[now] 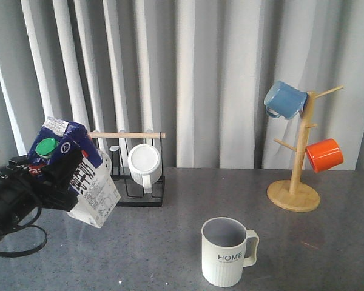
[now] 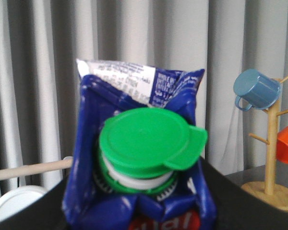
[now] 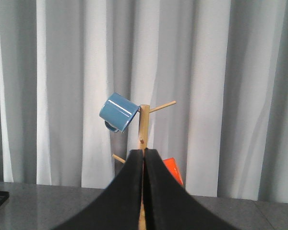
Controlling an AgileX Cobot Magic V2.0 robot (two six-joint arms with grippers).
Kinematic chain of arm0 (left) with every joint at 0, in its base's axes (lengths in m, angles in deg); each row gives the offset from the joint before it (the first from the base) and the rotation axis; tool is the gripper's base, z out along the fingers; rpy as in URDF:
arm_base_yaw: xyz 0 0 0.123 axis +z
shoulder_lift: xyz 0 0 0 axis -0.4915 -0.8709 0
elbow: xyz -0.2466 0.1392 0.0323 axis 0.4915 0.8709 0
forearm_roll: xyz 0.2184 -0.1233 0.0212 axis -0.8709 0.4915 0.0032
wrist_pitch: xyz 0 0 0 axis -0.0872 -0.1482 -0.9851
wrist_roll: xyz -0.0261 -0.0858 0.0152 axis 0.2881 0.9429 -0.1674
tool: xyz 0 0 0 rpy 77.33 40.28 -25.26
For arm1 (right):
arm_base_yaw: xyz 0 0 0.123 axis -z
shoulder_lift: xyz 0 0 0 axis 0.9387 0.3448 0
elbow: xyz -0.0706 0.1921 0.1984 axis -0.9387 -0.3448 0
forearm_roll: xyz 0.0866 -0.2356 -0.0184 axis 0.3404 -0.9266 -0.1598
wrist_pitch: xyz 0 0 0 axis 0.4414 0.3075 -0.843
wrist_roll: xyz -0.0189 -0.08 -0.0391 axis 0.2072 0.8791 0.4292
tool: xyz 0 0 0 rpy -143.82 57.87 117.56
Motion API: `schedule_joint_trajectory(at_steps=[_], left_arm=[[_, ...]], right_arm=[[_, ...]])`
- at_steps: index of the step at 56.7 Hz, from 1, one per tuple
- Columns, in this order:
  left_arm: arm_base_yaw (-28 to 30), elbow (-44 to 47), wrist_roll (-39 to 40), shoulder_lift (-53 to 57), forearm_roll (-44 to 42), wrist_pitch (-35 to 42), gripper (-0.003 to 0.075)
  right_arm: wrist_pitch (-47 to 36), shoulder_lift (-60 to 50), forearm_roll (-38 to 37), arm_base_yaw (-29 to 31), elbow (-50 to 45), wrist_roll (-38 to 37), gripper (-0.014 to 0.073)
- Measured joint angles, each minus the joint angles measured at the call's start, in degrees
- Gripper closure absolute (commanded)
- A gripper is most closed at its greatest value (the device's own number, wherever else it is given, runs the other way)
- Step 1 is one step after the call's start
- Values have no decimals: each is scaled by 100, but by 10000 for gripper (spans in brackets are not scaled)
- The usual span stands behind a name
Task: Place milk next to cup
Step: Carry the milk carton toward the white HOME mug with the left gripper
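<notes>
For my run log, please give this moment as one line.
left gripper: shut on milk, carton tilted, off table | right gripper: shut, holds nothing | cup: upright, front centre | milk not yet beside cup

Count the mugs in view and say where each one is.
4: the HOME cup on the table at front, a white mug in the black rack, a blue mug and an orange mug on the wooden tree. The milk may hide another.

The tall blue-and-white gable-top milk carton [image 1: 79, 176] with a green round cap hangs tilted above the grey counter [image 1: 151, 242] at its left side. The large pale ribbed "HOME" mug [image 1: 225, 251] stands upright well apart, front centre, handle right.
</notes>
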Motion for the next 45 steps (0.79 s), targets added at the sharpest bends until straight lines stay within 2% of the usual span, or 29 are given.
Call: schedule_joint_trajectory(at_steps=[11, 16, 29, 45], left_arm=[[20, 0, 2, 6, -63, -68, 727], [42, 0, 2, 6, 16, -360, 727], [-59, 0, 7, 286, 1421, -1481, 727], [-119, 0, 7, 1536, 1791, -2349, 727]], right_arm=[[0, 0, 0, 0, 0, 0, 602], [0, 0, 0, 0, 0, 0, 602], [5, 0, 0, 0, 0, 0, 602], [5, 0, 0, 0, 0, 0, 602]])
